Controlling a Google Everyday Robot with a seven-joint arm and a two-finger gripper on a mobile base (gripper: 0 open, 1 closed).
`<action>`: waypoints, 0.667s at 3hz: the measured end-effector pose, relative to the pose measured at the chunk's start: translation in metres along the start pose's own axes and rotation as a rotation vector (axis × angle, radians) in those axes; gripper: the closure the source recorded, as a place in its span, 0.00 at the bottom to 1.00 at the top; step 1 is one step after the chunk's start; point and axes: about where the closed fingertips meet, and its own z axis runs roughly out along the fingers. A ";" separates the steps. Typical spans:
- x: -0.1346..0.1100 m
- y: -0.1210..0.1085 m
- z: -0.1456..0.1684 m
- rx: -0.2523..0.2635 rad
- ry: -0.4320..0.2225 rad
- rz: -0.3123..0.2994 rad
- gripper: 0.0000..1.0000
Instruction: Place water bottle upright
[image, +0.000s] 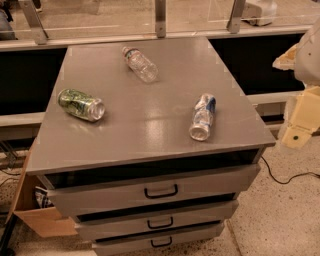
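No text, brand or number can be read. The water bottle (140, 64), near the far edge of the tabletop (150, 120), bears a label with illegible print. The green can (81, 104) near the left edge and the crushed can (202, 117) near the right edge show only colours. The gripper (299, 122), unmarked, hangs beyond the right edge.

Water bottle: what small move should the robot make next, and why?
Probably swing the tool, now at the view's right edge beside the cabinet, over toward the water bottle. It lies on its side on the far part of the cabinet's top, with nothing touching it, so reaching comes first.
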 end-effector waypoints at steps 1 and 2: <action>0.000 0.000 0.000 0.000 0.000 0.000 0.00; -0.022 -0.029 0.016 0.018 -0.073 0.022 0.00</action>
